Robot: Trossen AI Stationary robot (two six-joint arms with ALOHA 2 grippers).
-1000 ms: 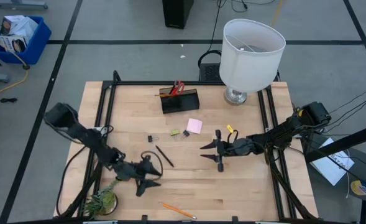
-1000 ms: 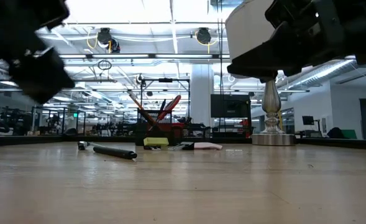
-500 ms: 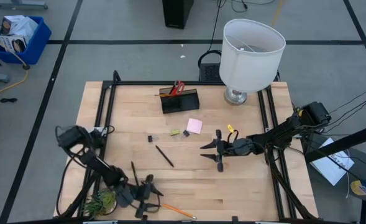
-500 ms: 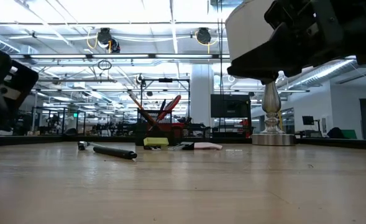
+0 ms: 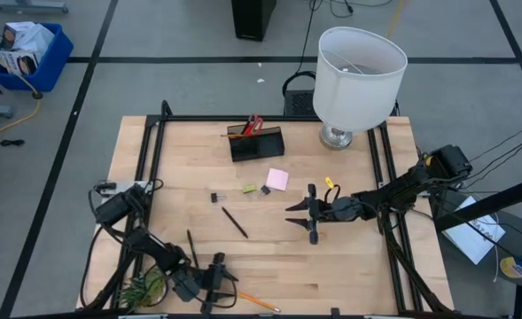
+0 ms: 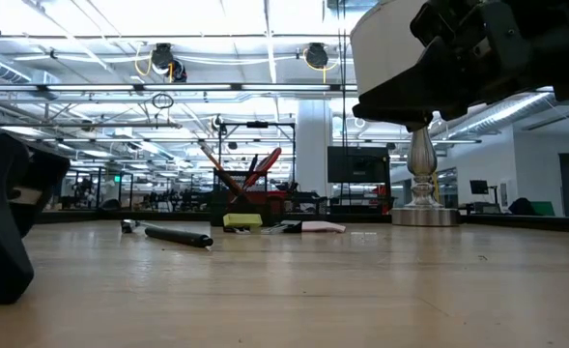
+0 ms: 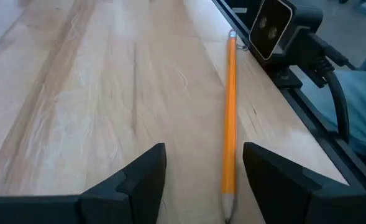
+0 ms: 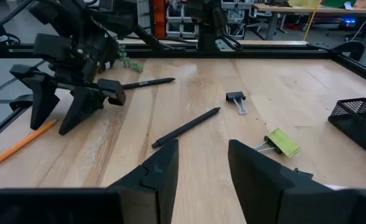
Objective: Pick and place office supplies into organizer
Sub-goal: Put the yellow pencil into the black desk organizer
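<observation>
My left gripper [image 5: 219,283] [image 7: 204,152] is open, low over the table's near edge. Its fingers straddle the near end of an orange pencil [image 7: 230,112] [image 5: 253,301] lying flat on the wood; I see no touch. My right gripper [image 5: 300,221] [image 8: 202,152] hovers open right of centre. Two black pens [image 5: 235,221] [image 5: 190,242] lie flat between the arms. The black organizer [image 5: 256,143] stands near the far edge, with red scissors [image 5: 253,125] and a pencil sticking up out of it. A pink sticky pad [image 5: 277,179], a yellow-green binder clip and small black clips [image 5: 214,197] lie in front of it.
A white-shaded lamp [image 5: 360,75] stands at the far right corner, and a small green plant [image 5: 144,288] at the near left corner beside my left arm. A black frame rail with a small camera [image 7: 273,25] runs along the near edge, close beyond the pencil.
My left gripper has swung from the pens toward the table's near edge and come down low, turning its fingers toward the orange pencil. It stays open. In the low view it has dropped from the top left to table height.
</observation>
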